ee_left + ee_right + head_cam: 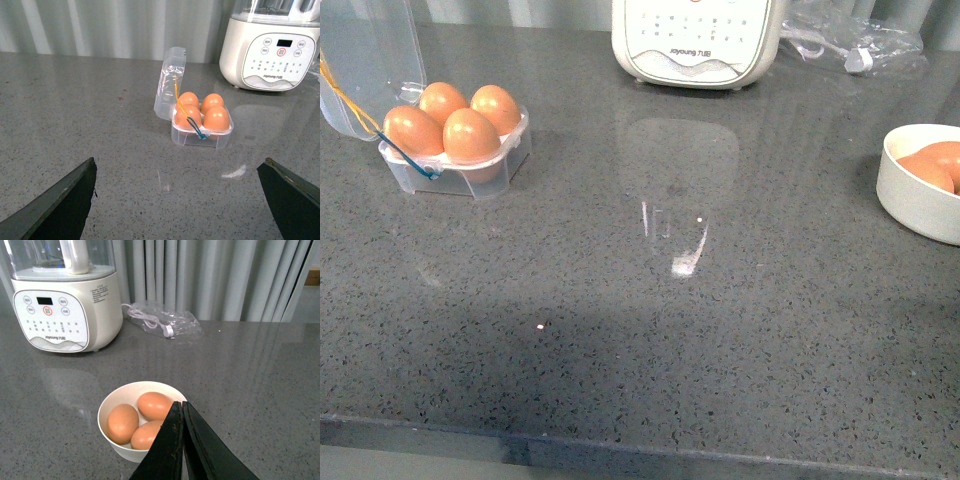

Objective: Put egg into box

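The clear box [460,180] stands at the table's far left with its lid [365,60] hinged open. Every hollow in it holds an orange-brown egg [470,135]. No arm shows in the front view. In the left wrist view the box [200,137] and its eggs [216,118] lie well beyond my left gripper [178,165], which is wide open and empty. My right gripper [179,405] is shut on nothing and hovers at the near rim of a white bowl [107,405] with three brown eggs [154,405] in it.
The white bowl [920,200] sits at the right edge of the front view. A white kitchen appliance [695,40] stands at the back centre. A clear bag with a cable [850,45] lies behind the bowl. The grey table's front edge [640,445] runs along the bottom.
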Available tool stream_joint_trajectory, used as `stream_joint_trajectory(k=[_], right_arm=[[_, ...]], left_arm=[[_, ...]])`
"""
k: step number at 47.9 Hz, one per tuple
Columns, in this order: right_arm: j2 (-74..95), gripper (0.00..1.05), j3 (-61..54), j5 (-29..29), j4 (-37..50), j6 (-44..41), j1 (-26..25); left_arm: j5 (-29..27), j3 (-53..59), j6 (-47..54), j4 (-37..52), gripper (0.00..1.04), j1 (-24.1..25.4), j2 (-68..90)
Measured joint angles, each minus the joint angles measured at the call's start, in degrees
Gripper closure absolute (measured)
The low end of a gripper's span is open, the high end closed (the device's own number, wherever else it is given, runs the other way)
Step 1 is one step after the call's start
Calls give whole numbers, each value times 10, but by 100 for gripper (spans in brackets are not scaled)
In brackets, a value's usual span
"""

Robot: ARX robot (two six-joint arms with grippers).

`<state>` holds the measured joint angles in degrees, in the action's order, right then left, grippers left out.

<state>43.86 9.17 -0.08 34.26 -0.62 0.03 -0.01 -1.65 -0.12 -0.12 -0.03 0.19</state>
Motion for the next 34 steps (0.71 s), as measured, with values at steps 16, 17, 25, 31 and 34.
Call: stream_joint_trajectory(k=[16, 17, 25, 31, 34], right_arm=[[-93, 102, -48, 0, -47, 0, 0], [-102, 102, -51, 0, -52, 0, 0], [-150, 102, -64, 0, -85, 0, 0], [-177, 102, -83, 0, -88, 0, 0], [-190, 102, -89, 0, -96, 0, 0]], left_arm=[[0, 0, 0, 0, 7, 0, 0], [0, 0, 0, 0, 7, 0, 0], [0, 0, 0, 0, 7, 0, 0], [0, 0, 0, 0, 7, 0, 0], [0, 0, 0, 0, 7, 0, 0]])
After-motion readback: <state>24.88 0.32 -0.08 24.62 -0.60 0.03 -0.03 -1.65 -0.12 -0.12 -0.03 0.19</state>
